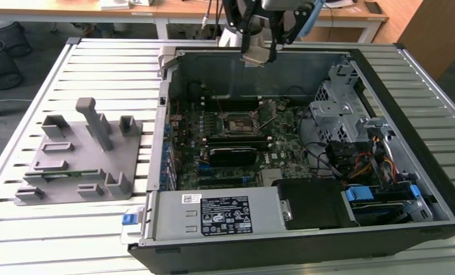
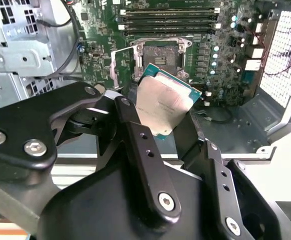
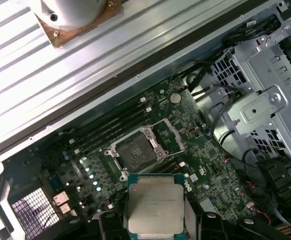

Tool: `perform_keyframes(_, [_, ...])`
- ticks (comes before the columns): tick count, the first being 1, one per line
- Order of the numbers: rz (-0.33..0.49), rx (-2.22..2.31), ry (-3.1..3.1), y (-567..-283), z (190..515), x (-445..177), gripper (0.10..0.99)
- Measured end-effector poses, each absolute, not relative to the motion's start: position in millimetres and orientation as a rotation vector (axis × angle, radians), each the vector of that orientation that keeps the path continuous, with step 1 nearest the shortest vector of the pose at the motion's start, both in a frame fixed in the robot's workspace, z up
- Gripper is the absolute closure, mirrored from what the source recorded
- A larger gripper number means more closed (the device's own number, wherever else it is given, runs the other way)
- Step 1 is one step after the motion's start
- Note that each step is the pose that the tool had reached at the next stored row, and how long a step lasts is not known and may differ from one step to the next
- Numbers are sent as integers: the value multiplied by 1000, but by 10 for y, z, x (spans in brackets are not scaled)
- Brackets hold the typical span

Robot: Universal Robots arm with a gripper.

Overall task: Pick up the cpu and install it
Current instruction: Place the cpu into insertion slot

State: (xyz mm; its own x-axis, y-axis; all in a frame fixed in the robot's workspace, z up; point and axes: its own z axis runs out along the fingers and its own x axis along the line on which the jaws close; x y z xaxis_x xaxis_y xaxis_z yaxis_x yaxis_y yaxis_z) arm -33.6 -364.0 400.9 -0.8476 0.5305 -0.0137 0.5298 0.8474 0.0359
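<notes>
Black jaws clamp the cpu (image 2: 163, 102) by opposite edges above the open socket (image 2: 160, 54). It looks light, stiff, slick-topped and probably fragile; the edges suit gripping best.

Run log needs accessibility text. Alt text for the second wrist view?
The black pincer grips the cpu, silver-grey top showing, tilted, over the open computer case. Beyond it on the green motherboard sits the empty cpu socket with its metal frame flipped open, memory slots past it.
</notes>
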Motion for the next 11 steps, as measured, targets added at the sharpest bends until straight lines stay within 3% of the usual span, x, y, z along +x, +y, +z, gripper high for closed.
perform_keyframes(11, [45,1042,2937,-3628,3990,-336,549])
